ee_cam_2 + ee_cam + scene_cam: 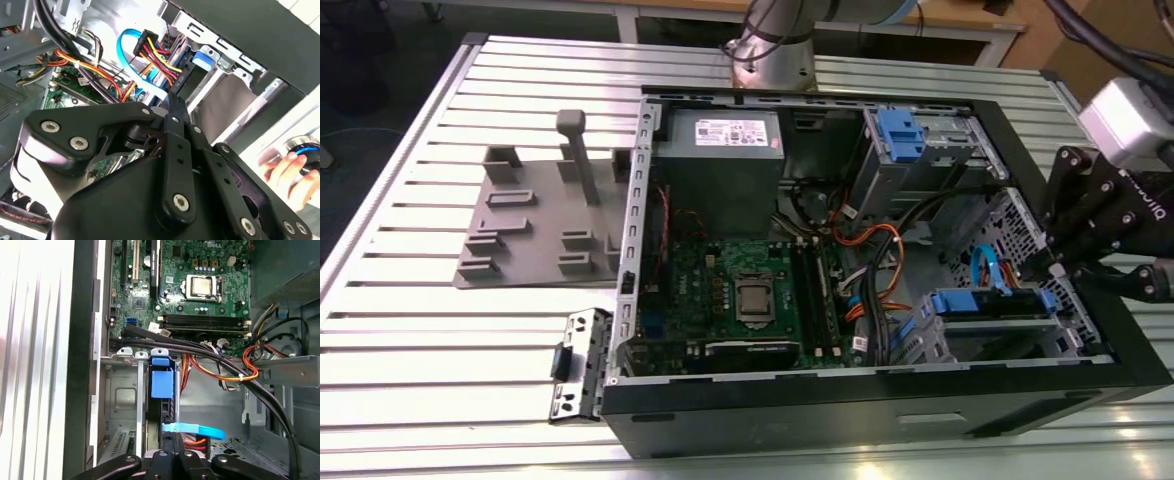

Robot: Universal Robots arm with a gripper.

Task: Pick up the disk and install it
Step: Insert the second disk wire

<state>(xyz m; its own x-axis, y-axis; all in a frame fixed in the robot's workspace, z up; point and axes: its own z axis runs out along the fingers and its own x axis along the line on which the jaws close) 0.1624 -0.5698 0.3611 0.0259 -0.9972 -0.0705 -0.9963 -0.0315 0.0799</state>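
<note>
The disk (987,303) sits edge-up in the grey drive cage (947,340) at the near corner of the open computer case, on the exterior view's right, with its blue carrier showing. Both wrist views show the blue carrier tab (161,384) and the dark disk edge (181,86) inside the cage. My gripper (1050,270) hangs just over that cage. Its fingers are drawn together into one narrow tip (172,104) right at the disk's edge, and I cannot tell whether they touch it. A blue data cable (197,430) and a bundle of coloured power wires (150,50) run beside the tip.
The case also holds a green motherboard (747,290), a grey power supply box (718,150) and a second cage with a blue latch (907,135). A grey fixture (540,215) and a metal bracket (576,375) lie on the slatted table (414,340). A person's hand (287,172) is outside the case.
</note>
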